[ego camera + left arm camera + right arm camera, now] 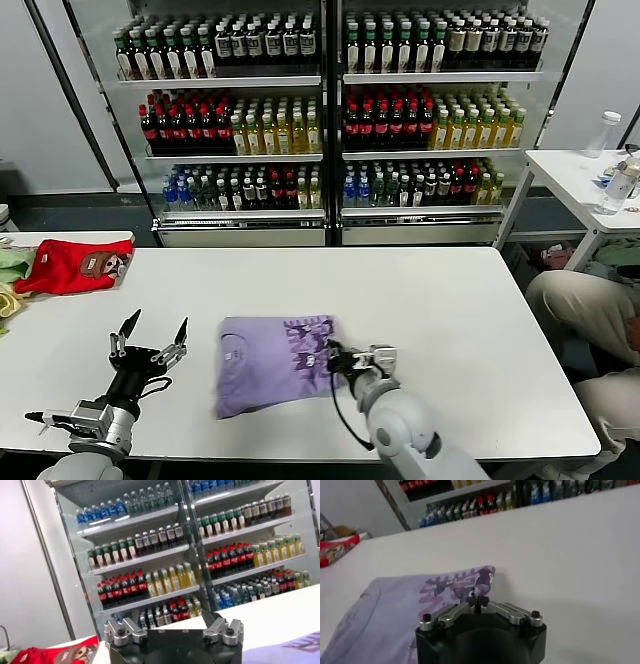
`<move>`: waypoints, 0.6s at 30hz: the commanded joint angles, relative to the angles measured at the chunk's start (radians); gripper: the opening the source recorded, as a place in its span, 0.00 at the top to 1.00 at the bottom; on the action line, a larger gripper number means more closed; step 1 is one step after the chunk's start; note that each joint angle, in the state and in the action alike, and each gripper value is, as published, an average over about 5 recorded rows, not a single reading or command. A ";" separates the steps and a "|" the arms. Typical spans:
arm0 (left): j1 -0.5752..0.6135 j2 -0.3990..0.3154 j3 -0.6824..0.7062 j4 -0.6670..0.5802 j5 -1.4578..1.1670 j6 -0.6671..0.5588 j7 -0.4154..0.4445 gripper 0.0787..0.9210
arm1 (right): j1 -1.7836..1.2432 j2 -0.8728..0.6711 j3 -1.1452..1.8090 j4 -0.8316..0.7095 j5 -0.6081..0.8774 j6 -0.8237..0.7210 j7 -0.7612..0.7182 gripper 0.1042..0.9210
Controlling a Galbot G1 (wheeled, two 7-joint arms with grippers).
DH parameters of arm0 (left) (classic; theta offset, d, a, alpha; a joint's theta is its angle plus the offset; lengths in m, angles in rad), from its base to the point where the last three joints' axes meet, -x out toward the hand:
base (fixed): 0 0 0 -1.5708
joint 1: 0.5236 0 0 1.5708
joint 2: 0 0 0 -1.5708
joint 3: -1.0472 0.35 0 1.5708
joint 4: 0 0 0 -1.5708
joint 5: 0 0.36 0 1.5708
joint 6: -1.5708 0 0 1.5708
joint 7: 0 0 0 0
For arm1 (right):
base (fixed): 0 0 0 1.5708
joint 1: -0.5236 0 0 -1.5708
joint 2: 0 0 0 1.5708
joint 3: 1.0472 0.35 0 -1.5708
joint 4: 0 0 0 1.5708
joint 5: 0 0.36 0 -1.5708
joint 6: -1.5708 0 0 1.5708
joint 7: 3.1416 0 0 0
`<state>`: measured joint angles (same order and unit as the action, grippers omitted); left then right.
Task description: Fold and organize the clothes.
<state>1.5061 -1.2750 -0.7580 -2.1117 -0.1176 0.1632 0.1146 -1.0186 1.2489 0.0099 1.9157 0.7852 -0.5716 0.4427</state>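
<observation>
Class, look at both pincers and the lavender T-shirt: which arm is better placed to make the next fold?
Probably the right. The right pincer is shut at the T-shirt's printed edge, apparently pinching it. The left pincer is open, raised above bare table beside the shirt.

From my seat, the T-shirt [272,362] lies folded on the table [430,310], near its front edge and about the middle. My right gripper [334,358] sits at the shirt's right edge, its fingers [476,601] pinched together on the cloth. My left gripper [152,335] hovers just left of the shirt, fingers [128,325] spread apart. A second garment [70,265] rests at the table's far left corner. Behind the table stand shelves of bottles [330,110]. A smaller side table [575,180] stands to the far right.
</observation>
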 commanded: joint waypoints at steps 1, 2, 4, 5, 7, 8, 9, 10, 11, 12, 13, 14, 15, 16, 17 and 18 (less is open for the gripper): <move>-0.019 -0.019 0.022 0.043 0.019 -0.119 0.042 0.12 | -0.211 -0.187 0.319 0.226 -0.084 0.061 -0.058 0.97; -0.024 -0.024 0.030 0.048 0.025 -0.128 0.051 0.12 | -0.251 -0.191 0.347 0.235 -0.091 0.071 -0.062 0.97; -0.033 -0.034 0.047 0.059 0.040 -0.143 0.066 0.12 | -0.312 -0.180 0.362 0.238 -0.104 0.082 -0.065 0.97; -0.037 -0.038 0.055 0.063 0.048 -0.150 0.073 0.12 | -0.338 -0.168 0.358 0.234 -0.112 0.082 -0.067 0.97; -0.042 -0.044 0.068 0.068 0.062 -0.158 0.081 0.12 | -0.359 -0.143 0.336 0.221 -0.128 0.071 -0.076 0.97; -0.043 -0.046 0.072 0.068 0.067 -0.161 0.084 0.12 | -0.362 -0.134 0.328 0.215 -0.134 0.064 -0.084 0.97; -0.043 -0.046 0.075 0.068 0.069 -0.163 0.086 0.12 | -0.361 -0.131 0.326 0.212 -0.139 0.056 -0.093 0.97; -0.043 -0.046 0.077 0.068 0.069 -0.165 0.087 0.12 | -0.357 -0.132 0.330 0.212 -0.143 0.050 -0.105 0.96; -0.042 -0.047 0.077 0.067 0.066 -0.166 0.087 0.12 | -0.354 -0.141 0.341 0.217 -0.148 0.046 -0.117 0.95; -0.042 -0.047 0.077 0.067 0.061 -0.168 0.086 0.12 | -0.352 -0.154 0.355 0.226 -0.156 0.043 -0.128 0.93; -0.042 -0.049 0.077 0.067 0.055 -0.170 0.085 0.12 | -0.351 -0.169 0.371 0.236 -0.165 0.042 -0.137 0.90; -0.043 -0.051 0.077 0.066 0.050 -0.171 0.084 0.12 | -0.353 -0.186 0.393 0.249 -0.173 0.041 -0.146 0.87; -0.043 -0.054 0.078 0.064 0.046 -0.172 0.083 0.12 | -0.356 -0.205 0.418 0.264 -0.180 0.040 -0.157 0.84; -0.044 -0.056 0.079 0.063 0.043 -0.172 0.083 0.12 | -0.360 -0.218 0.441 0.277 -0.187 0.041 -0.166 0.81; -0.045 -0.059 0.081 0.061 0.041 -0.172 0.083 0.12 | -0.364 -0.229 0.464 0.285 -0.192 0.046 -0.177 0.78; -0.048 -0.061 0.084 0.060 0.039 -0.171 0.083 0.12 | -0.365 -0.238 0.487 0.290 -0.200 0.057 -0.189 0.74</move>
<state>1.4702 -1.3192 -0.6983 -2.0604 -0.0775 0.0247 0.1778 -1.2928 1.1034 0.3134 2.1147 0.6569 -0.5324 0.3421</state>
